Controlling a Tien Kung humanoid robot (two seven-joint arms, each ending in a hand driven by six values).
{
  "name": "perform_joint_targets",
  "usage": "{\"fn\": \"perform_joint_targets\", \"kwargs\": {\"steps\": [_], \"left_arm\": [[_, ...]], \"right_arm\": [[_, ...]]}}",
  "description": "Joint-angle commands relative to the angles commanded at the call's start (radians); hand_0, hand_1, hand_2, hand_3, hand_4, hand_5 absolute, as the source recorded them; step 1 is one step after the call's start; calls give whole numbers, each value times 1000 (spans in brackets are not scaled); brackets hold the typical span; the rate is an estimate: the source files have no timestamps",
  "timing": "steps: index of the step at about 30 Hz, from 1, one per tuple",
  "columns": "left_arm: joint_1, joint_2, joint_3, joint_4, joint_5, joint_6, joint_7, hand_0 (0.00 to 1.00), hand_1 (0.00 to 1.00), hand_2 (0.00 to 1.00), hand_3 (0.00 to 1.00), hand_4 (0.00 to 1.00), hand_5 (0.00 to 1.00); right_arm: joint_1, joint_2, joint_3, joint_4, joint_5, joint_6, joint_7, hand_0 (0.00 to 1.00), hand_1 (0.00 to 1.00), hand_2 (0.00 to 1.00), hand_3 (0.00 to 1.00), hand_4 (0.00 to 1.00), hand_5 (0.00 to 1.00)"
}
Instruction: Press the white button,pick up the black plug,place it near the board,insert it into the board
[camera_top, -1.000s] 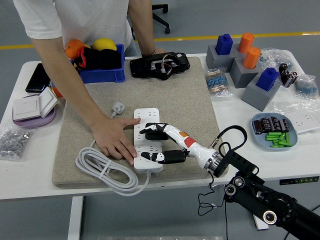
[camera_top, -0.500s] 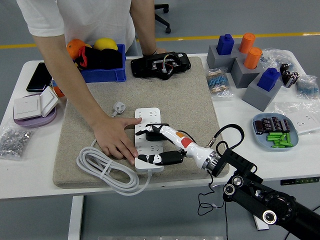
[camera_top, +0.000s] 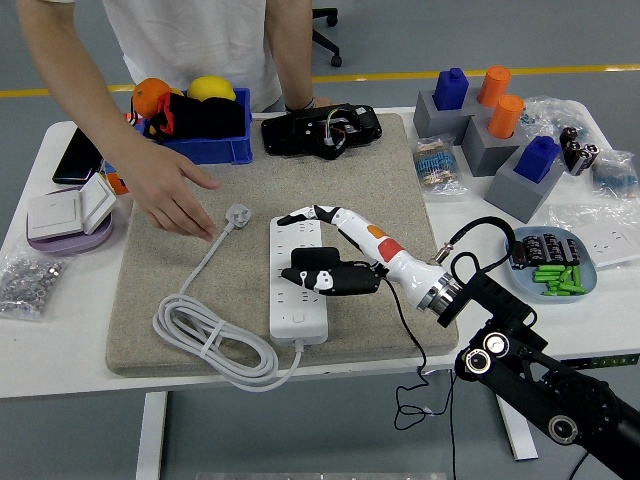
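A white power strip (camera_top: 297, 305) lies lengthwise on the grey mat (camera_top: 380, 190), its white cable (camera_top: 205, 340) coiled to the left and ending in a white plug (camera_top: 237, 214). The black plug (camera_top: 313, 266) sits over the strip's middle. My right hand (camera_top: 305, 255) reaches in from the lower right and is shut on it: the thumb (camera_top: 330, 284) presses its near side, while one finger (camera_top: 300, 215) stretches out over the strip's far end. A round white button (camera_top: 298, 320) shows faintly near the strip's near end. A person's hand (camera_top: 172, 195) hovers over the mat's left, beside the white plug.
At the back stand a blue bin (camera_top: 205, 135) of fruit and a black device (camera_top: 320, 130). Grey blocks with blue and orange pegs (camera_top: 490, 120) are at the right rear. A blue dish (camera_top: 550, 262) of small parts lies right. Switches (camera_top: 65, 215) and a screw bag (camera_top: 25, 280) lie left.
The person's hand has lifted off the power strip and drawn back to the upper left. My right hand has risen over the strip's middle, still closed round the black plug.
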Motion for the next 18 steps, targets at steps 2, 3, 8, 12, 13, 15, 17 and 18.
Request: {"fn": "perform_joint_targets", "kwargs": {"steps": [2,3,8,12,13,15,17,18], "left_arm": [[1,1,-4,0,4,0,1,466,496,512,575,599,257],[0,1,-6,0,5,0,1,466,496,512,575,599,257],[-1,4,-11,0,10,0,2,466,498,512,575,599,257],[-4,5,-6,0,5,0,1,466,498,512,575,599,257],[-4,6,-6,0,5,0,1,466,498,512,575,599,257],[-4,6,-7,0,6,0,1,466,498,512,575,599,257],[-3,6,-10,0,10,-1,2,466,499,512,575,599,257],[-2,6,-12,0,13,-1,3,466,499,512,575,599,257]], "right_arm": [[-23,-16,40,5,0,-1,-11,866,781,741,729,877,475],[-37,-24,61,7,-4,-2,-18,866,781,741,729,877,475],[-125,-62,199,18,-20,-7,-55,809,722,703,708,866,468],[-205,-93,298,25,-15,-6,-72,751,665,657,668,851,450],[-226,-100,321,28,-14,-6,-74,751,665,657,668,851,450],[-264,-109,361,32,-17,-8,-77,751,665,657,668,851,450],[-297,-112,390,33,-21,-12,-78,729,646,647,658,844,446],[-312,-110,402,33,-24,-13,-79,729,646,647,658,844,446]]}}
